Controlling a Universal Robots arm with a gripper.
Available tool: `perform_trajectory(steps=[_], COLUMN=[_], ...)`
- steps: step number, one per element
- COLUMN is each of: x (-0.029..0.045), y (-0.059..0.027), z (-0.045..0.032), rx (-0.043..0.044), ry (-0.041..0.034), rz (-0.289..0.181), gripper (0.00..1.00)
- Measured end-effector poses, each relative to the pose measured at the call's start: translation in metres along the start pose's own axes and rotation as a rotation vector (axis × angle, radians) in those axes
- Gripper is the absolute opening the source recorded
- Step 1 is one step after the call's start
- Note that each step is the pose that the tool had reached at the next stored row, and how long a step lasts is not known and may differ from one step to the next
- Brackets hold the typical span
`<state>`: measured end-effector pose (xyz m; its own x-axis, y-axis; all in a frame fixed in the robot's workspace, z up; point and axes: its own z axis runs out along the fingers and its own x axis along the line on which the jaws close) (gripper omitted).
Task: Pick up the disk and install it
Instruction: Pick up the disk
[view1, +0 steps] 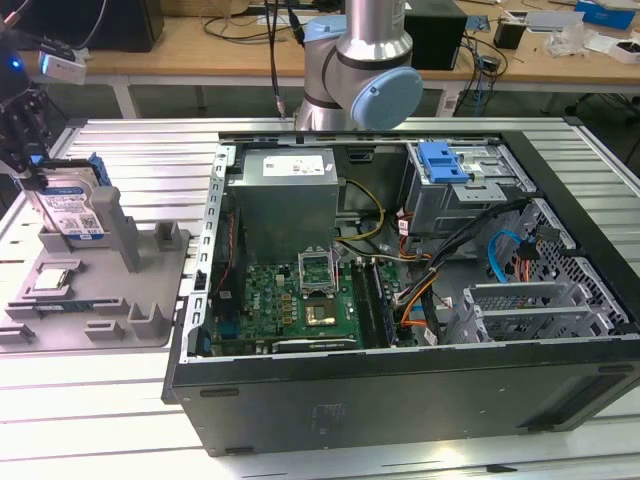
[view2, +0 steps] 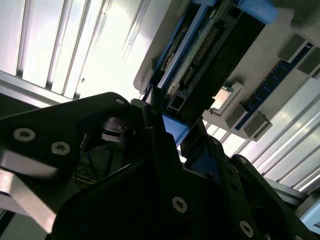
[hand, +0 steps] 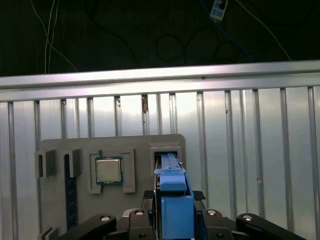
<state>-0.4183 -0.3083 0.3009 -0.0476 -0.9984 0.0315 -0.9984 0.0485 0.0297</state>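
The disk (view1: 72, 207), silver with a white-and-blue label and a blue carrier frame, stands on edge in a slot of the grey holder tray (view1: 110, 300) at the exterior view's left. My gripper (view1: 30, 165) comes down on its upper edge from above and is shut on the disk. In the first wrist view the blue carrier (hand: 173, 200) runs edge-on between my black fingers (hand: 149, 196) into the tray's slot. The second wrist view shows the disk's connector edge (view2: 207, 50) close against a finger (view2: 156, 117).
The open computer case (view1: 400, 390) fills the exterior view's middle and right, with motherboard (view1: 295, 300), power supply (view1: 285, 195) and a drive bay with a blue bracket (view1: 445, 162) at the back right. A processor chip (hand: 108, 170) lies in the tray beside the disk. The arm's base (view1: 360, 70) stands behind the case.
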Motion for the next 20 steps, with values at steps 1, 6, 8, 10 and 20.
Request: perform_trajectory(steps=[1, 6, 8, 10, 20], x=[0.0, 0.0, -0.0001, 0.0, 0.0], y=[0.0, 0.0, 0.0005, 0.0009, 0.002], z=[0.0002, 0.0012, 0.0015, 0.0014, 0.0025], rx=[0.0, 0.0002, 0.0009, 0.0019, 0.0113], ry=[0.0001, 0.0003, 0.0007, 0.0011, 0.0013], rz=[0.0, 0.0, 0.0, 0.0, 0.0], gripper=[0.4, 0.4, 0.4, 0.4, 0.4])
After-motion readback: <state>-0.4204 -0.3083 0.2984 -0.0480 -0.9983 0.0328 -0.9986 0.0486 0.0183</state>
